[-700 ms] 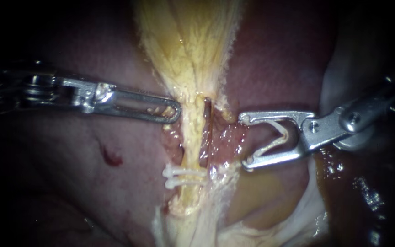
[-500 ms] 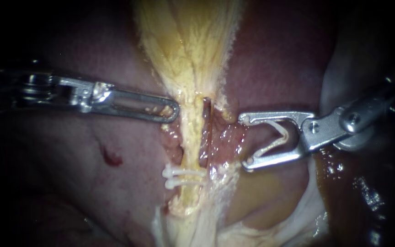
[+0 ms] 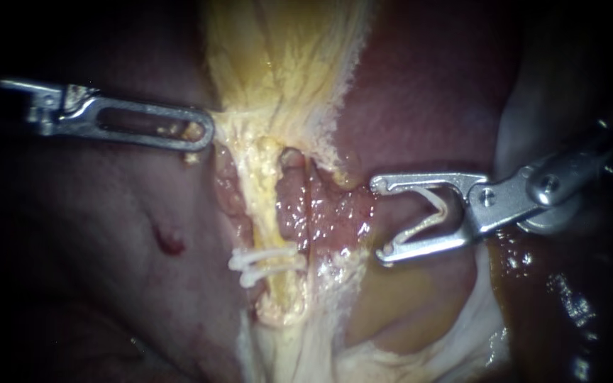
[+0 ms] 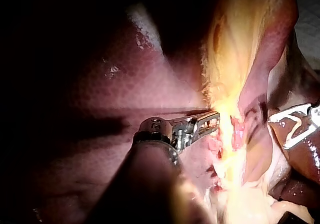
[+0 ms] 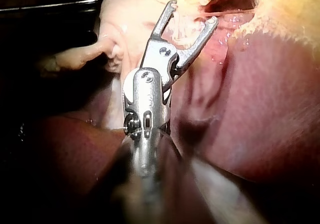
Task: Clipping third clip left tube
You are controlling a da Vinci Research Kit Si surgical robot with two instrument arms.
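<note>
Two clips [image 3: 264, 264] on left tube [image 3: 267, 206] | third clip [image 3: 436, 209] unplaced, held in right instrument [image 3: 381, 220] jaws | left instrument [image 3: 203, 135] jaws grip tissue [image 3: 239, 131]

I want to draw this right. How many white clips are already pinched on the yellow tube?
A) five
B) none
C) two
C: two white clips cross the yellow tube side by side. A third clip sits in the jaws of the right instrument, off the tube.
</note>
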